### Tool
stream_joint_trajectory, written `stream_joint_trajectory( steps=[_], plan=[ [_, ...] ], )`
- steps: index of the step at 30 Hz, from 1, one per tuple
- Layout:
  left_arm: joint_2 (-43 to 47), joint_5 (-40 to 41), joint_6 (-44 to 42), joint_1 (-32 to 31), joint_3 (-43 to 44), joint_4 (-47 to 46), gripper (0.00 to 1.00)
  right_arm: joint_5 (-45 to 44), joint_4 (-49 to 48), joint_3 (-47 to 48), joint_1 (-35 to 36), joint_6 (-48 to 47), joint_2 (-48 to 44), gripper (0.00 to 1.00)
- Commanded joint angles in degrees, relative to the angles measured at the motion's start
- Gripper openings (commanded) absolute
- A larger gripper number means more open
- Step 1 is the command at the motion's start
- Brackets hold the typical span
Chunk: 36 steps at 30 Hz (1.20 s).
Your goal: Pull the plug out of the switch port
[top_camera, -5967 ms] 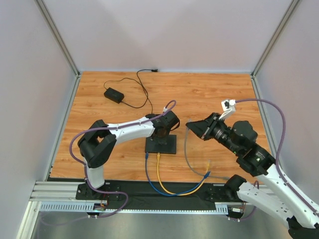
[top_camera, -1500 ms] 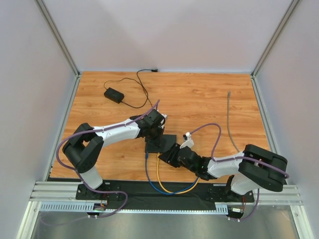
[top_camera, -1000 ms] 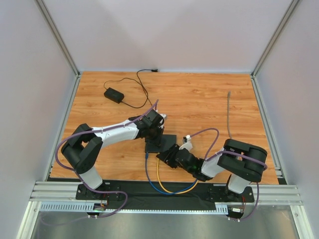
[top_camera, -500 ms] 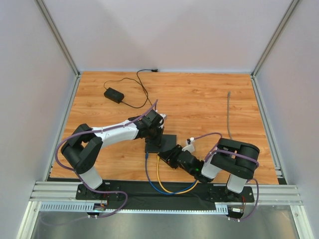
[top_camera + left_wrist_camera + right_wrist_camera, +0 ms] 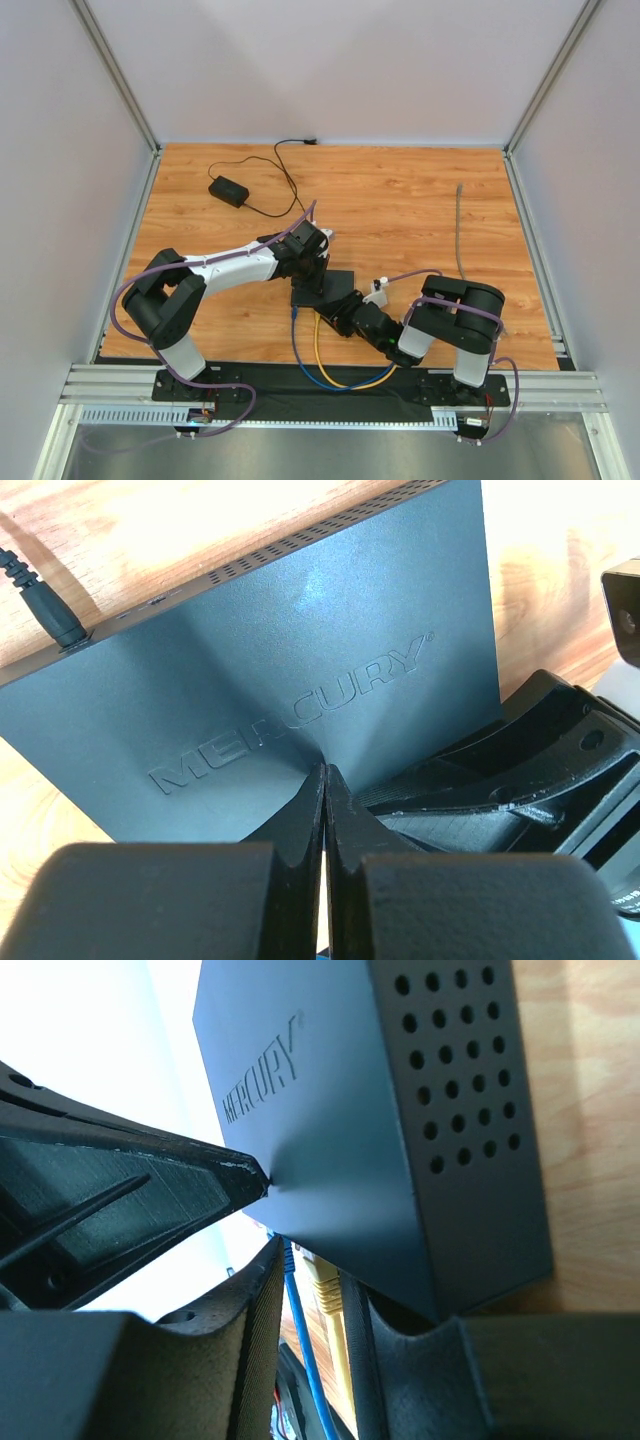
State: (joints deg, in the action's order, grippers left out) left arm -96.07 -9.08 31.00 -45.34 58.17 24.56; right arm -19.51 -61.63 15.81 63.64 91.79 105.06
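The wooden tabletop carries a flat matte-black rectangular switch, which lies directly under the left gripper and just ahead of the right gripper. The only readable writing is the word "MERCURY", raised in the same black across the switch's top face and legible in both wrist views. The top is plain and smooth. One long edge carries a row of fine slots, and a short side wall is pierced by a grid of round vent holes.

The left gripper's two fingers are pressed together, with their tips resting on the switch's top face just below the lettering. The right gripper's fingers stand apart at the port edge, with two plugs in the gap between them. It cannot be told whether they press on either plug.

A thin blue cable runs back between the right fingers from its plug. Beside it is a yellow cable, its plug close against the right-hand finger. Beyond the left gripper's tips, a black power cord enters the switch's far edge. Well beyond both grippers lies a small black adapter brick, and off to their right a loose grey cable.
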Motion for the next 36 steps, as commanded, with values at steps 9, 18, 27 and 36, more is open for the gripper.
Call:
stream_joint_trajectory(
  steps=[9,18,27,36],
  plan=[
    [-1.7,1.9,-0.2,-0.1,-3.6,3.6,0.00,-3.7,4.4,-0.4,0.3,1.6,2.3,0.24],
    [-1.8,2.1,-0.3,-0.1,-3.5,3.7,0.00,-2.6,5.6,-0.4,0.3,1.8,3.6,0.13],
    [-3.6,2.8,-1.1,-0.2,-3.6,3.9,0.00,0.8,7.8,-1.6,0.3,-2.1,3.4,0.00],
    [-4.9,3.5,-1.2,-0.1,-4.0,3.7,0.00,4.4,13.2,1.2,0.3,-5.4,3.1,0.00]
  ],
)
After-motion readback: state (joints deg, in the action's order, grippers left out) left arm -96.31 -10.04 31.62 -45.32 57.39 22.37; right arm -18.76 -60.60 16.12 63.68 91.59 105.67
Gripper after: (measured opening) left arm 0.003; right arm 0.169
